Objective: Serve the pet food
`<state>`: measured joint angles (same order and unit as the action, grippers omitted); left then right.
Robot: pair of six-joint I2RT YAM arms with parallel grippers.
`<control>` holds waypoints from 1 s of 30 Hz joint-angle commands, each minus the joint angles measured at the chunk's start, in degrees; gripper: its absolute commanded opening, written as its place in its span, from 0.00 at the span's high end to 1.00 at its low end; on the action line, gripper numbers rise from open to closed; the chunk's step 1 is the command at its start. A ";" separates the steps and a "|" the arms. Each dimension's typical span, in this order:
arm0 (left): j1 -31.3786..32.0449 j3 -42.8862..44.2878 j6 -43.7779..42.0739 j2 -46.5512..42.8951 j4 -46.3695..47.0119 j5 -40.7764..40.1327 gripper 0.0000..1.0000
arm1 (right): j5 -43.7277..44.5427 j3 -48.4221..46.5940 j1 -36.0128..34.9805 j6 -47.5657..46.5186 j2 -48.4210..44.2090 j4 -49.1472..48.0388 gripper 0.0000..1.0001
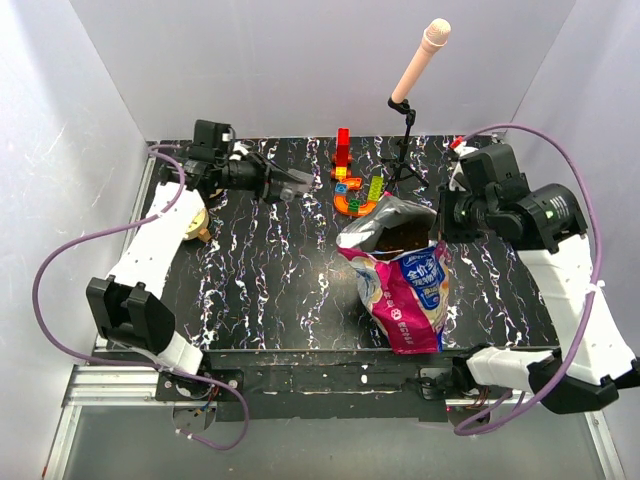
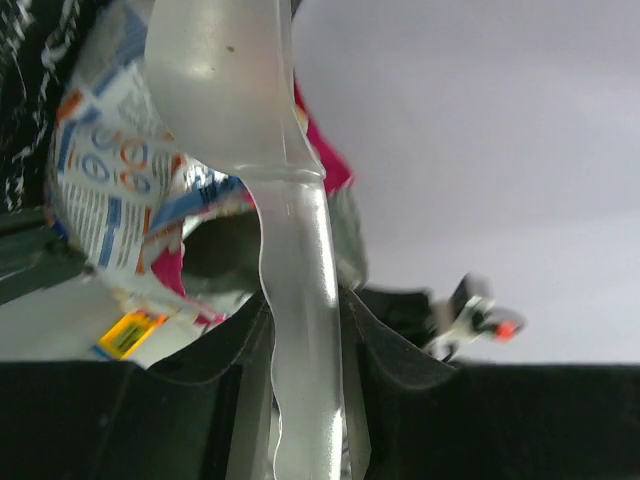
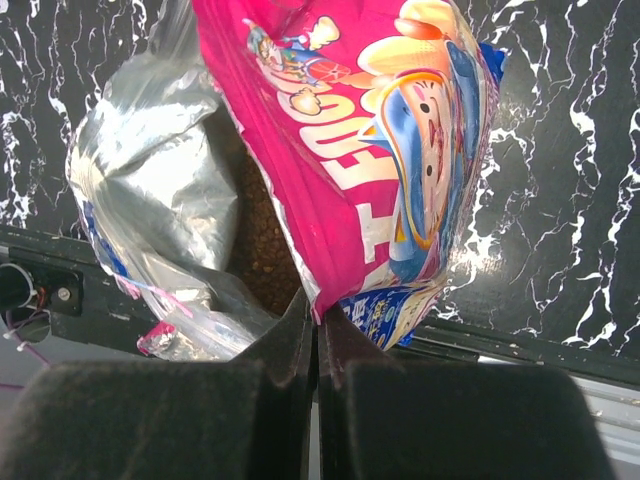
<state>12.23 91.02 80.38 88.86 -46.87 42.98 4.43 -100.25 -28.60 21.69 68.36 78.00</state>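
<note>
In the upper left of the top view, the left gripper [image 1: 270, 183] clamps narrowed jaws on the handle of a clear plastic scoop [image 2: 298, 250]. The scoop's bowl is aimed rightward at the bag, probably ready to dip. A tan bowl [image 1: 200, 228] peeks out beneath that arm. At centre the pet food bag [image 1: 405, 290] has its long axis running bottom to top of the frame, with the mouth uppermost and kibble [image 1: 385, 238] showing inside. The right gripper [image 3: 318, 322], jaws shut on the bag's rim, apparently keeps the mouth open and steady.
</note>
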 commanded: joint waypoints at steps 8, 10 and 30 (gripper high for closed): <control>10.70 7.32 -30.62 -5.71 -12.18 20.91 1.00 | 0.86 -13.56 0.21 -2.62 10.03 -15.33 0.99; 12.46 7.50 -31.25 -7.20 -11.76 22.67 1.00 | -0.73 -15.67 0.21 -3.32 11.88 -15.15 0.99; 21.08 -8.66 -9.29 -3.09 -2.17 13.36 1.00 | -16.55 -7.16 -5.23 -10.44 4.16 -22.36 0.99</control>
<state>33.28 83.55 65.21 85.34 -48.90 59.55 -3.36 -105.41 -31.51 13.91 79.48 68.31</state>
